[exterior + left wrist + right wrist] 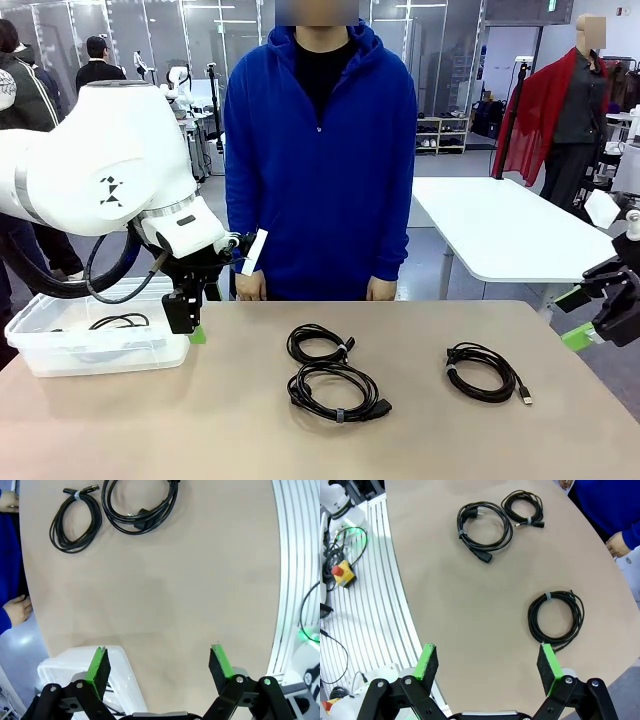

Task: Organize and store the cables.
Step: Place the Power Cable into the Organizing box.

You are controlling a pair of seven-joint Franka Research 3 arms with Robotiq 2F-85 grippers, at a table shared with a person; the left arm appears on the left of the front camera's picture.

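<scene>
the white tag (255,250) by my left wrist is too small to read. my left gripper (157,652) is spread wide, empty, over the clear bin's (60,667) edge. my right gripper (487,652) is spread wide too, empty, near the usb cable (531,620). a power cable (460,530) and a smaller cable (537,524) lie coiled mid-table; another cable (135,318) lies in the bin.

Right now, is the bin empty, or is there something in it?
Not empty. One black cable lies inside the clear bin, visible through its open top in the front view.
</scene>
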